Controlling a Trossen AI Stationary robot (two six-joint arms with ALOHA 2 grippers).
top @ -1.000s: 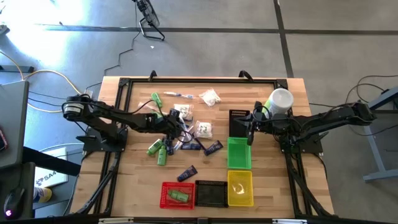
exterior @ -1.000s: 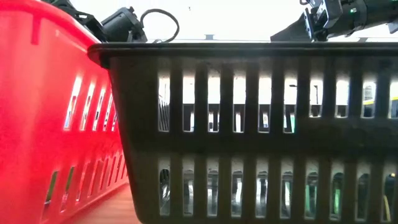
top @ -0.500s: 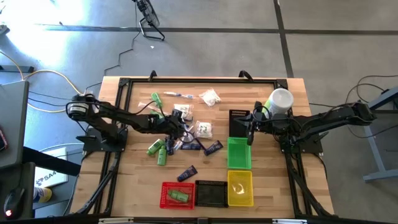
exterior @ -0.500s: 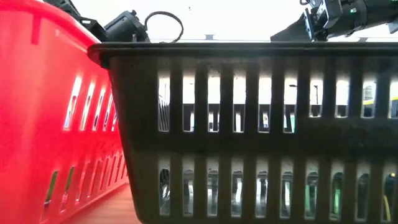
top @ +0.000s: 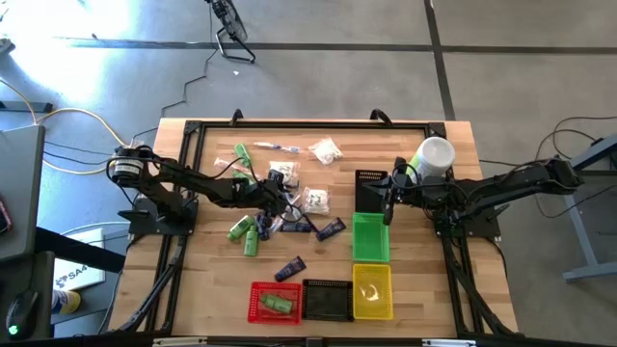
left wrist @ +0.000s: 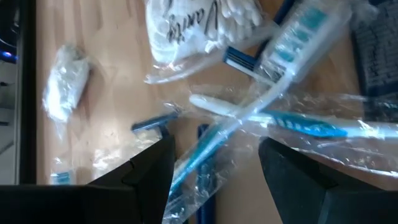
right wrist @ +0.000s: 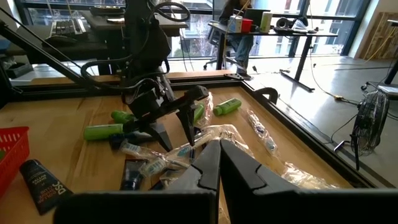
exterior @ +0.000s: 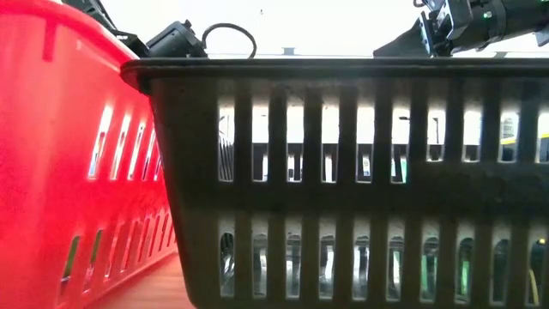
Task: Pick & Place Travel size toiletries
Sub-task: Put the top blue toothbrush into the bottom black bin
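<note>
Left wrist view: left gripper (left wrist: 214, 163) fingers spread, gripping nothing, clear-wrapped toothbrushes (left wrist: 273, 93) crossed between and just ahead of tips; right gripper (right wrist: 219, 163) shut, empty, above green basket (top: 370, 237)

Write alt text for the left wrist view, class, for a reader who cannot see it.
The left hand hovers open over clear-wrapped toothbrushes that lie crossed on the wooden table, its two dark fingers on either side of one blue and white brush. A white packet with script lettering lies just beyond them, and a smaller white packet lies off to one side.
</note>
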